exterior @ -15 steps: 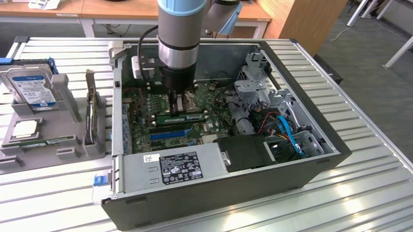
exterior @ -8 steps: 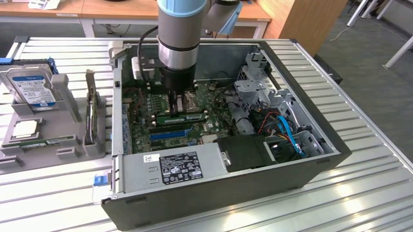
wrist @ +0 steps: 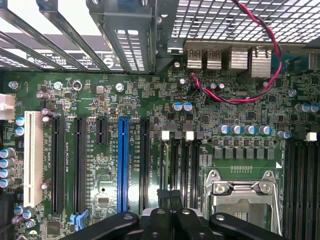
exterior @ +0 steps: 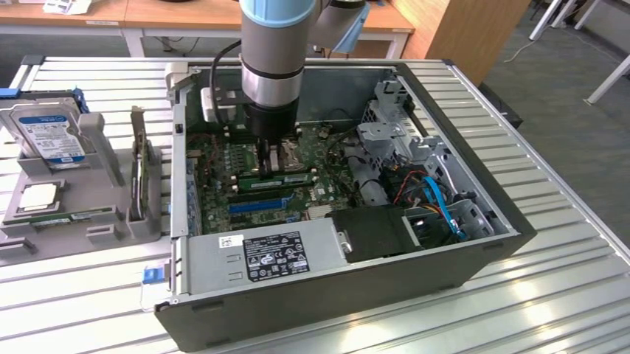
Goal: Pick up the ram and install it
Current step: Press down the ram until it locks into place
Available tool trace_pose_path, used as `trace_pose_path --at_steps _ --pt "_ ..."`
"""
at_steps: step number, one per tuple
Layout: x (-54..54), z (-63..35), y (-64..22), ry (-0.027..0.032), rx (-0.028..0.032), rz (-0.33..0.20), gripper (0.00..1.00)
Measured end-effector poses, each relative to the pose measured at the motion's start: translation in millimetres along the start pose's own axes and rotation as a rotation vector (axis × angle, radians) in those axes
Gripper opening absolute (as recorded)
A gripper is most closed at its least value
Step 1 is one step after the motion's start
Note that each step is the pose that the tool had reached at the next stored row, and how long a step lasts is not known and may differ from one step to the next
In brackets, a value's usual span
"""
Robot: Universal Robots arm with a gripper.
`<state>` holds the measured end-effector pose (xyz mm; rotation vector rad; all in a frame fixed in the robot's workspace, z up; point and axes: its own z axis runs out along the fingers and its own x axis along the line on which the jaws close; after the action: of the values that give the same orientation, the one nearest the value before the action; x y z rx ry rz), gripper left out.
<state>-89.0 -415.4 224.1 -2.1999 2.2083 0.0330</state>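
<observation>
My gripper (exterior: 268,153) reaches down inside the open PC case (exterior: 492,243), and its black fingers are shut with nothing visible between them. In the wrist view the gripper (wrist: 169,194) hangs right over the black memory slots (wrist: 179,165), between the blue slot (wrist: 123,165) and the CPU socket (wrist: 242,192). In the exterior view a long green stick with a pale label, the ram (exterior: 279,179), lies along those slots just in front of the fingers. I cannot tell whether it is seated or whether the fingertips touch it.
A grey tray (exterior: 59,232) at the exterior view's left holds a blue-labelled hard drive (exterior: 47,135), a square silver processor (exterior: 37,196) and a thin green strip (exterior: 74,217). Power supply (exterior: 265,254), drive cage (exterior: 389,140) and red cables (wrist: 260,60) crowd the motherboard.
</observation>
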Motion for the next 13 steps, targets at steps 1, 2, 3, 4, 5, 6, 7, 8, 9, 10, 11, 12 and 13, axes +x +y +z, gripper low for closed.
trace_pose_path --at_steps 1,2,3,4,5,6,7,8,9,10,11,12,13 --pt "0.0 0.0 0.0 0.0001 0.0000 0.000 0.10" --pt "0.0 0.1 0.0 0.0000 -0.0001 0.000 0.10" --pt "0.0 0.2 0.0 -0.0001 0.0000 0.000 0.10" --pt "0.0 0.3 0.0 -0.0003 0.0001 0.000 0.10" --pt "0.0 0.3 -0.1 -0.0003 0.0001 0.000 0.10" --pt "0.0 0.3 -0.1 -0.0004 0.0002 0.000 0.10" --pt "0.0 0.5 0.0 -0.0004 0.0001 0.000 0.10" --pt "0.0 0.9 0.0 -0.0008 0.0003 0.000 0.10" --pt "0.0 1.0 0.0 -0.0008 0.0002 0.000 0.10" --pt "0.0 1.0 0.0 -0.0008 0.0001 0.000 0.10" --pt "0.0 1.0 0.0 -0.0009 0.0001 0.000 0.10" --pt "0.0 1.1 0.0 -0.0009 0.0001 0.000 0.10" --pt "0.0 1.1 0.0 -0.0009 0.0001 0.000 0.10"
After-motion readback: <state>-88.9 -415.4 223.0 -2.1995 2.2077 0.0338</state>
